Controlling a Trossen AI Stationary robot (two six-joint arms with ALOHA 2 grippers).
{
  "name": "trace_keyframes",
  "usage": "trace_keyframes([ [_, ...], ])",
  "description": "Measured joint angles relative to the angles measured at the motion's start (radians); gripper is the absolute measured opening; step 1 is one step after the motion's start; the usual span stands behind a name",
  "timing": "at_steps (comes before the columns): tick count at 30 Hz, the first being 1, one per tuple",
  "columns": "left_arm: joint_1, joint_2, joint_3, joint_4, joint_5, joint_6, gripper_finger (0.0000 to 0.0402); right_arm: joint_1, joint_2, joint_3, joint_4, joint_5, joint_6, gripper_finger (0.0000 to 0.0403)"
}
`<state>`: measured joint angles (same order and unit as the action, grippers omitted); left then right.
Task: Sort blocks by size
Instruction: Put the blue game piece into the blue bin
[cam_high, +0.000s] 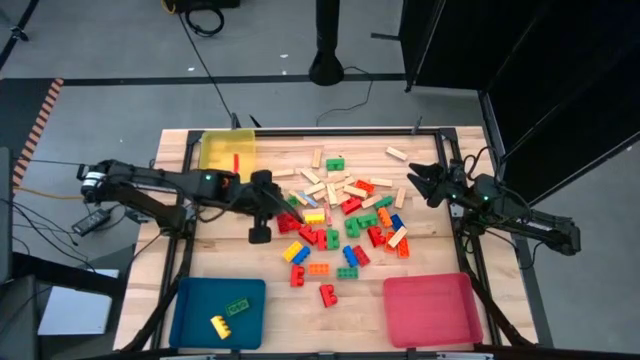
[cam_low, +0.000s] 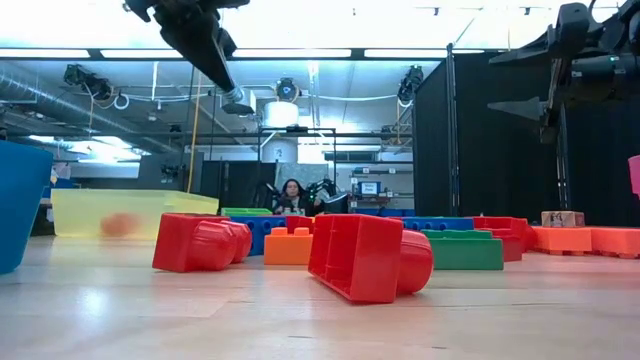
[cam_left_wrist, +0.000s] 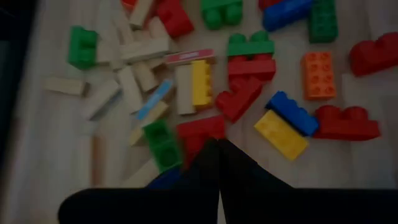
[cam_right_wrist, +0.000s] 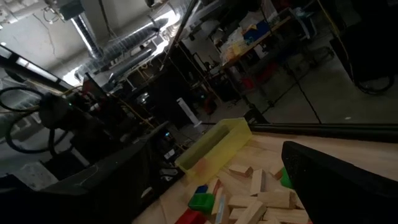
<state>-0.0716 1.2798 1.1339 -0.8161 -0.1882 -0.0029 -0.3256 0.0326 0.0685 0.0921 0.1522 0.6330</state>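
The blocks (cam_high: 345, 215) lie in a loose pile on the middle of the wooden table: studded bricks in red, green, blue, yellow and orange, and pale wooden bars. They also show in the left wrist view (cam_left_wrist: 239, 99) and in the low view (cam_low: 365, 255). My left gripper (cam_high: 290, 205) is shut and empty, well above the pile's left side (cam_left_wrist: 219, 149); the low view (cam_low: 236, 100) shows it high over the table. My right gripper (cam_high: 412, 182) is open and empty, raised at the pile's right side (cam_low: 522, 80).
A yellow tray (cam_high: 215, 150) at the far left holds a red block (cam_high: 237, 162). A blue tray (cam_high: 195, 300) at the near left holds a green brick (cam_high: 238, 307) and a yellow brick (cam_high: 220, 324). A pink tray (cam_high: 430, 308) stands at the near right. A person sits in the room beyond the table (cam_low: 292, 195).
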Motion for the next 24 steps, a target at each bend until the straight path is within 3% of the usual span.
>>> trace_keyframes([
  [4, 0.041, 0.007, -0.010, 0.003, -0.006, -0.041, 0.0001, 0.000, 0.000, 0.000, 0.000, 0.004, 0.001, 0.0373],
  [10, 0.114, 0.068, -0.027, -0.036, -0.024, -0.516, 0.0003, 0.000, 0.000, 0.000, 0.000, 0.004, 0.003, 0.0373],
  [14, 0.117, 0.095, -0.027, 0.037, 0.056, -0.577, 0.0023, 0.000, 0.000, 0.000, -0.008, 0.004, -0.011, 0.0373],
  [20, 0.111, 0.102, -0.020, 0.150, 0.187, -0.642, 0.0085, 0.000, 0.000, 0.000, -0.041, -0.028, -0.036, 0.0373],
  [24, 0.119, 0.102, -0.002, 0.145, 0.205, -0.699, 0.0127, 0.001, 0.000, 0.000, -0.071, -0.042, -0.040, 0.0373],
])
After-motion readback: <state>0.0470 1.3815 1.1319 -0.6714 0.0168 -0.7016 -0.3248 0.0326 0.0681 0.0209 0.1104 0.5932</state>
